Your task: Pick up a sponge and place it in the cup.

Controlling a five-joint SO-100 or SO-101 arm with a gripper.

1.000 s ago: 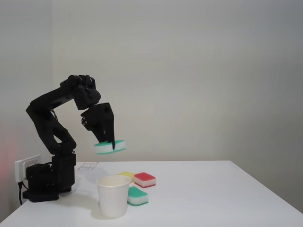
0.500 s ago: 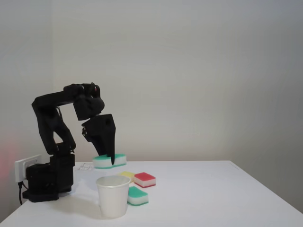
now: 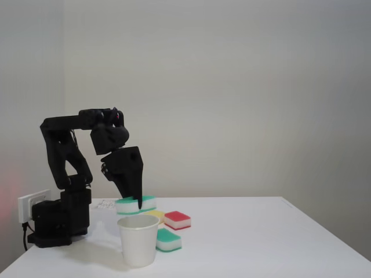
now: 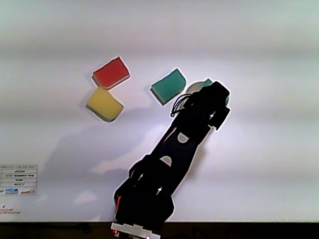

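My gripper (image 3: 139, 202) is shut on a teal-topped sponge (image 3: 128, 205) and holds it just above the rim of the white paper cup (image 3: 138, 240) in the fixed view. Seen from above in the other view, the gripper (image 4: 215, 93) covers most of the cup (image 4: 193, 86); only a sliver of rim and a teal edge of the held sponge (image 4: 207, 81) peek out. A second teal sponge (image 4: 168, 86) lies on the table beside the cup, to its right in the fixed view (image 3: 168, 240).
A red-topped sponge (image 4: 111, 72) and a yellow sponge (image 4: 104, 103) lie left of the teal one in the other view. The arm's base (image 3: 55, 223) and a wall socket (image 3: 32, 204) stand at the table's left end. A printed label (image 4: 18, 180) lies near the base.
The arm has folded down and carried the held sponge lower, from well above the table to just over the cup's rim. The other sponges and the cup stayed put.
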